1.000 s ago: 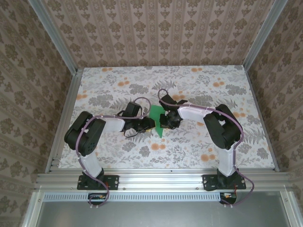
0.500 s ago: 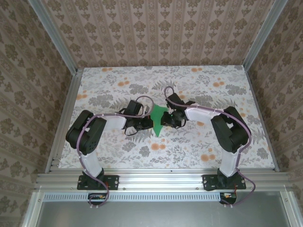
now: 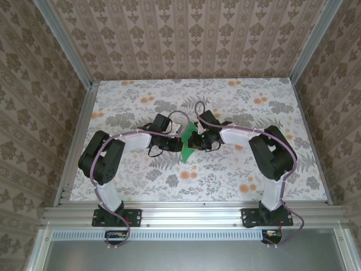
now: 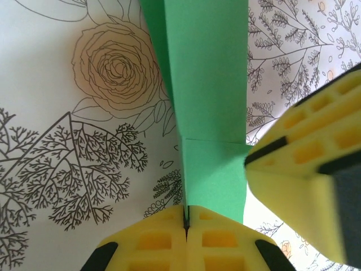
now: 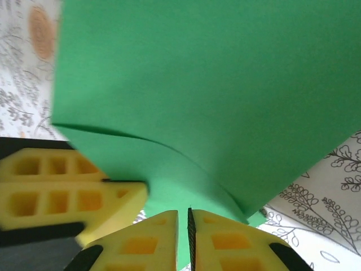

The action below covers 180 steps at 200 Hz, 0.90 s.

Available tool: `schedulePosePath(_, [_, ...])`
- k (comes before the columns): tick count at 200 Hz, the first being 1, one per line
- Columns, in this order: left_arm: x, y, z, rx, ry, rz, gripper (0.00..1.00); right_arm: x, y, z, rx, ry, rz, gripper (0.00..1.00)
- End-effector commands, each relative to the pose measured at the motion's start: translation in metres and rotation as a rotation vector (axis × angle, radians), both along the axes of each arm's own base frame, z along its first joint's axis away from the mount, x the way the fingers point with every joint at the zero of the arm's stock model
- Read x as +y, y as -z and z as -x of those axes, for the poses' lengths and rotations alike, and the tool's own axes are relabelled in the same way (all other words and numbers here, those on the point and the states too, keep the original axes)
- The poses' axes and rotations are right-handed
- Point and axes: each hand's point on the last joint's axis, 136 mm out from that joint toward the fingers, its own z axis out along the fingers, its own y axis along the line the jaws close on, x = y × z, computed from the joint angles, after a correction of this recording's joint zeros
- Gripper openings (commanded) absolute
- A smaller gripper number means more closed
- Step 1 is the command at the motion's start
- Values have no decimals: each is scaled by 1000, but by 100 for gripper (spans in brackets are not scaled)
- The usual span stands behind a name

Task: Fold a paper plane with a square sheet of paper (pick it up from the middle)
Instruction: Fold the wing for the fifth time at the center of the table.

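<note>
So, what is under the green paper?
The floral tabletop shows all around the green paper, which the left gripper and right gripper pinch. The patch directly beneath the paper is covered, so unseen.

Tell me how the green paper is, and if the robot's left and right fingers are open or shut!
green paper: folded and creased, pinched from two sides.
left fingers: shut tight on the green paper's edge.
right fingers: shut on the green paper, with just a thin slit between them.
</note>
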Motion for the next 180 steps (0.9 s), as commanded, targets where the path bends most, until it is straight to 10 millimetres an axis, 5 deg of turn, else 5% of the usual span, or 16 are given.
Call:
schedulePosePath(1, [-3,-9,-1,-30,54,10,0,0,10,3,38,6,-4,14])
schedulePosePath(49, [-5,-10,0,-31,53,28,2,-12,31,0,68,40,38,12])
schedulePosePath(101, [-17,-12,10,60,-33,183,29,-17,47,4,110,128,19,12])
schedulePosePath(180, [-4,-2,18,56,-140,186,28,-20,54,4,144,223,6,12])
